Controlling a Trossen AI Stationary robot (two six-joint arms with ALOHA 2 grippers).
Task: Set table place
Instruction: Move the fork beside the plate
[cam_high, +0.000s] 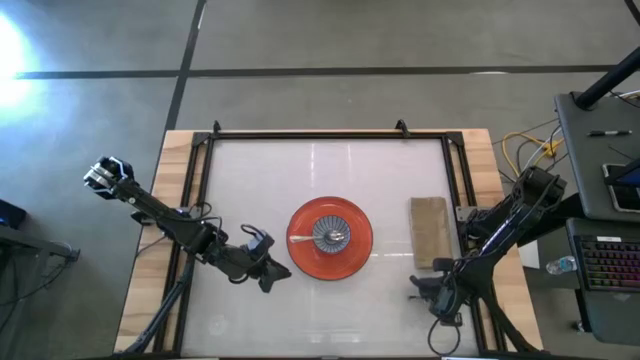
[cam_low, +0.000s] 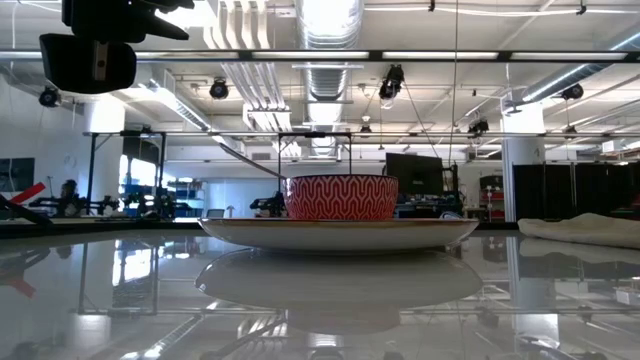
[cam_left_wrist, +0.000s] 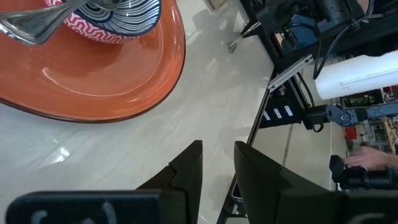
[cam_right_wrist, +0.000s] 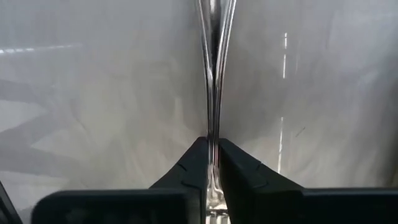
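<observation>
An orange plate (cam_high: 310, 262) lies mid-table on the white table (cam_high: 260, 180). On it stands a red-patterned bowl (cam_high: 332, 236) with a silver spoon (cam_high: 303, 239) resting in it. A tan folded napkin (cam_high: 428, 232) lies flat to the plate's right. My right gripper (cam_high: 420, 288) is at the napkin's near end, shut on a thin silver piece of cutlery (cam_right_wrist: 214, 74). It is a fork. My left gripper (cam_high: 275, 280) hovers at the plate's near-left rim, fingers (cam_left_wrist: 186, 171) slightly apart and empty. My right gripper pinches the cutlery's thin handle (cam_right_wrist: 214, 134) between its two fingers. The fingers lie along the handle, which runs straight out past the fingertips, seen edge-on. I cannot tell whether the piece rests on the table or hangs clear of it.
Black frame rails (cam_high: 310, 135) run along the table's far and side edges. A grey desk with a keyboard (cam_high: 610, 260) stands beyond the right edge. A person's hand (cam_left_wrist: 367, 158) shows off the table. Bare tabletop lies left of and beyond the plate.
</observation>
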